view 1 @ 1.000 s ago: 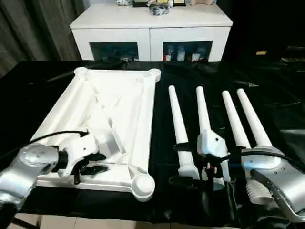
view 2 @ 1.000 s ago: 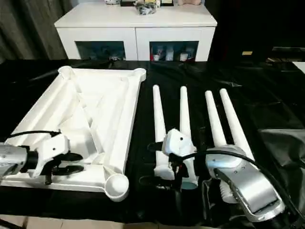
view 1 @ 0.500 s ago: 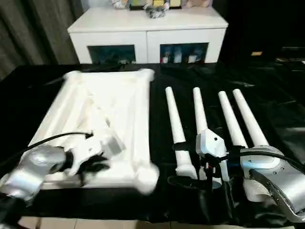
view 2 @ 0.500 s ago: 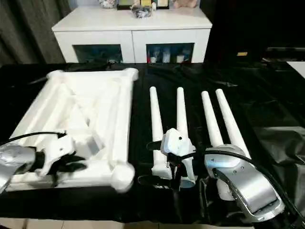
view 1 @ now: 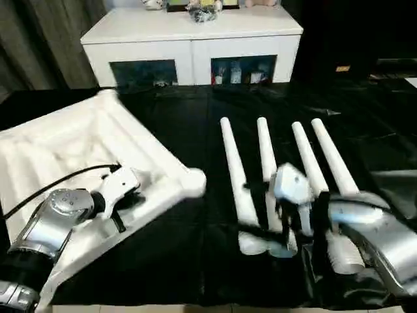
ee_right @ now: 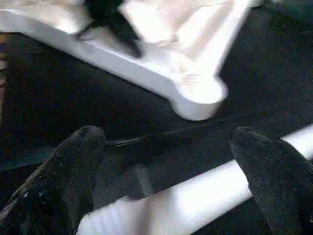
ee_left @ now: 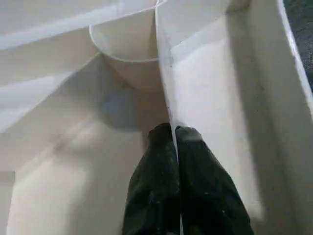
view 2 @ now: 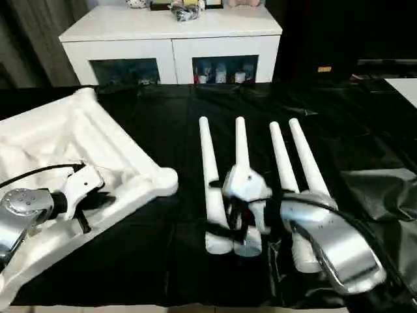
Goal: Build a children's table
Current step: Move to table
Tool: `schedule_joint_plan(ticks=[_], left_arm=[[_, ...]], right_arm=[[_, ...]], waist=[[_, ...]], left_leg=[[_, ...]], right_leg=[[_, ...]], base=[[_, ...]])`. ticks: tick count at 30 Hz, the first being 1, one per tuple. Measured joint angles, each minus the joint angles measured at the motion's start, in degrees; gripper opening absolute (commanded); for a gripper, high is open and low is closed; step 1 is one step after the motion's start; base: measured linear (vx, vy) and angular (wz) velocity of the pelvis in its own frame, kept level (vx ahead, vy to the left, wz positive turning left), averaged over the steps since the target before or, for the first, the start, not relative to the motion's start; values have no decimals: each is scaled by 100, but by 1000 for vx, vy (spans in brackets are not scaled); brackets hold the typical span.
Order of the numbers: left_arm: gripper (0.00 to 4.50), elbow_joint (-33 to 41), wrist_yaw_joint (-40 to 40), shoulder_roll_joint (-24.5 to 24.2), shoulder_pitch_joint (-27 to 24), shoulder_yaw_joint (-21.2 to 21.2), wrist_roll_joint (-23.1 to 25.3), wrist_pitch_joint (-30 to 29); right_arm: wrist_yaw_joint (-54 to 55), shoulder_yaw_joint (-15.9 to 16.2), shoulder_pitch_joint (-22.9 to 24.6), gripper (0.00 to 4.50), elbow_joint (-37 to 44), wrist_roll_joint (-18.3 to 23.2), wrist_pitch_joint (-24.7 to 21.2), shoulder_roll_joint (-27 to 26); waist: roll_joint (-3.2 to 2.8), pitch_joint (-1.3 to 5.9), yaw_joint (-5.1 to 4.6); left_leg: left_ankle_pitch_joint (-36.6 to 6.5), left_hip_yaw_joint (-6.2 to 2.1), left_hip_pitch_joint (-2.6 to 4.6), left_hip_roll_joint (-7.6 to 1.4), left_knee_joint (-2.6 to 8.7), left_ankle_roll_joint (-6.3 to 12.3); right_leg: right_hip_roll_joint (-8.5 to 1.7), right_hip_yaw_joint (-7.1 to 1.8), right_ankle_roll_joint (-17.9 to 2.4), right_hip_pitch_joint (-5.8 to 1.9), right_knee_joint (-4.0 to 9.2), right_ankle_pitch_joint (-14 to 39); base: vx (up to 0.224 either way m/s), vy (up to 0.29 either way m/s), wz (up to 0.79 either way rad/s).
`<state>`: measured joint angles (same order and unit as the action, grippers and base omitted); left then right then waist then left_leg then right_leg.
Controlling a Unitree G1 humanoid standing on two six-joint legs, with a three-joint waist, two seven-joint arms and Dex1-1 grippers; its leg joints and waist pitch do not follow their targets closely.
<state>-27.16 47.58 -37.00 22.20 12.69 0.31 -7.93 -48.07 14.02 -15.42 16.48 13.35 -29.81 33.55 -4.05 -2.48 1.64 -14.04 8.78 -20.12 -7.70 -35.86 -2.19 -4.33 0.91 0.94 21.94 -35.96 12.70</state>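
Nearest me, the left gripper (ee_left: 175, 134) had its two black fingers pressed together on a thin rib of the white tabletop (view 1: 71, 140), pinching that wall close to a round corner socket (ee_left: 128, 49). The tabletop lay ribbed side up on the left of the black-covered table (view 1: 189, 261), skewed at an angle, with one rounded corner (view 1: 193, 180) pointing toward the middle and its near edge running off toward the front.

To the right, the right gripper (ee_right: 171, 161) hovered with its fingers (ee_right: 73, 166) spread wide, both above a white leg (ee_right: 195, 200) that ran crosswise beneath them without being touched. From above, that gripper sat over the thick near ends of the two leftmost legs.

All four tapered legs (view 1: 234, 169) lay side by side on the black cover, roughly parallel, narrow ends pointing away.

Beyond the table stood a white cabinet (view 1: 192, 39) with glass doors and small items on top.
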Motion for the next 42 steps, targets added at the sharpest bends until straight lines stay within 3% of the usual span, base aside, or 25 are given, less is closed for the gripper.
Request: schedule_joint_plan(ticks=[3, 9, 17, 23, 24, 26, 30, 35, 38, 42], left_arm=[[3, -90, 82, 2, 6, -2, -3, 273], [3, -161, 399, -9, -62, -27, -51, 900], [3, -227, 950, -128, -133, -22, -120, 1536], [3, -808, 984, -283, 144, 55, 81, 2153], [42, -930, 981, -304, 226, 55, 142, 2205], [52, -1030, 975, -348, 308, 42, 168, 2232], [89, -1059, 1199, -523, 344, -223, -40, 2195], [124, -640, 1380, -545, 297, -574, -536, 2044], [141, -59, 1442, -536, 161, -752, -862, 1584], [154, 1258, 1328, -368, -200, -838, -1405, 522]], right_arm=[[565, -121, -271, 450, -222, -202, -87, -215], [895, -301, -467, 450, -442, -196, -532, -378], [1069, -348, -713, 450, -736, -194, -798, -558], [1250, -342, -938, 450, -875, -181, -1256, -825], [1293, -344, -971, 450, -911, -171, -1365, -879], [1339, -343, -1012, 450, -1017, -165, -1496, -964], [1550, -355, -1252, 450, -1231, -125, -1963, -1175], [1760, -359, -1573, 450, -1567, -152, -2371, -1399], [1870, -227, -1938, 450, -1977, -302, -2691, -1448], [2026, -7, -2312, 450, -2645, -459, -3238, -1526]], waist=[[5, -3, 24], [23, -13, 109], [86, -50, 115], [113, -60, 122], [127, -67, 117], [159, -71, 112], [239, -67, 71], [284, -65, 85], [310, -68, 87], [376, -67, 104]], left_leg=[[0, 3, -2, 0, 5, -1], [18, 6, -17, -2, 17, 29], [28, 32, -15, -16, 18, 26], [49, 79, -2, -47, 29, 2], [53, 87, -3, -56, 31, -10], [52, 92, -4, -62, 35, -32], [57, 97, -31, -64, 35, -41], [57, 104, -46, -64, 35, -41], [58, 110, -46, -65, 35, -42], [60, 115, -49, -70, 35, -46]], right_leg=[[0, 0, -1, 4, 0, 0], [0, 3, -5, 17, 8, 3], [-2, 0, -5, 25, -3, 2], [-1, -1, -4, 32, -23, 2], [1, 1, -4, 35, -27, 1], [4, 1, -9, 42, -29, -2], [8, 0, -15, 73, -37, -6], [6, -1, -19, 89, -36, -9], [4, -2, -19, 90, -38, -9], [5, 0, -20, 91, -37, -9]], base=[[0, 0, 0], [0, 0, 0], [0, 0, 0], [0, 0, 0], [0, 0, 0], [0, 0, 0], [0, 0, 0], [0, 0, 0], [0, 0, 0], [0, 0, 0]])
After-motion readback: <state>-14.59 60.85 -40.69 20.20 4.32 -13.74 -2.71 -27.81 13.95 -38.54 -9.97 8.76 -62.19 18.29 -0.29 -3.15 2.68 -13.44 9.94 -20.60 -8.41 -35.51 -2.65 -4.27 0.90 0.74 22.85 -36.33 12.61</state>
